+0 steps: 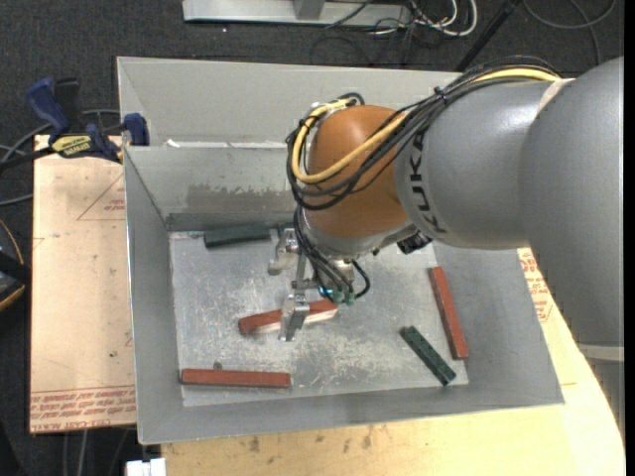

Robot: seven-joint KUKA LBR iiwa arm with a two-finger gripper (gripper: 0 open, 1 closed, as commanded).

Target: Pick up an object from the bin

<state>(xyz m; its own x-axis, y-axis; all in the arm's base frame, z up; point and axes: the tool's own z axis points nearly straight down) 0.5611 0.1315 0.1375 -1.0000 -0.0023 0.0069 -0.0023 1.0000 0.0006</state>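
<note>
A red-brown bar (263, 322) lies slantwise at the middle of the bin (149, 296) floor. The hand (294, 317) is low over its centre; whether it is open or closed I cannot tell. A good grasp likely means closing across the bar's narrow width at mid-length, then lifting straight. The front bar (235, 377) and the green bar (428, 354) lie well apart, so nothing crowds it.

The arm (516, 167) and its orange cover (347, 167) block my sight of the back right floor of the bin (149, 266). The gripper (292, 323) covers the middle of the red flat stick (260, 322) at the bin's centre. The arm runs off the right edge.
</note>
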